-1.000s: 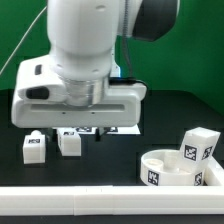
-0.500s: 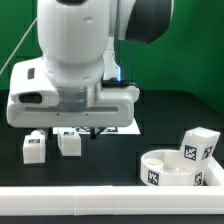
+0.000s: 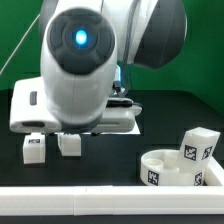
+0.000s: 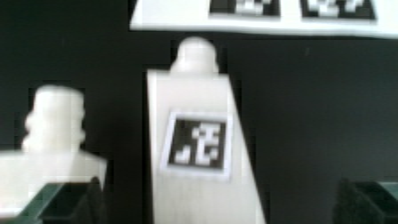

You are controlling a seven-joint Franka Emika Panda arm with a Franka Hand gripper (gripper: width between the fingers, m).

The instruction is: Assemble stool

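The round white seat [image 3: 160, 172] lies at the exterior view's right, with a tagged block-shaped leg [image 3: 198, 147] resting on it. Two more legs [image 3: 33, 148] [image 3: 69, 143] lie side by side just under the arm's hand [image 3: 75, 105], which hides the fingers there. In the wrist view a long white leg [image 4: 199, 130] with a tag and a peg end lies between my gripper's [image 4: 222, 205] dark fingertips [image 4: 68, 202], with a gap on each side. The gripper is open and holds nothing. A second leg [image 4: 54, 135] lies beside it.
The marker board [image 4: 267, 12] lies just beyond the leg's peg end. A long white border rail [image 3: 90, 203] runs along the front of the black table. A green backdrop stands behind.
The arm's wrist has swung over the two legs, and its big lit joint now faces the camera. The legs and seat have not moved. The gripper stays open.
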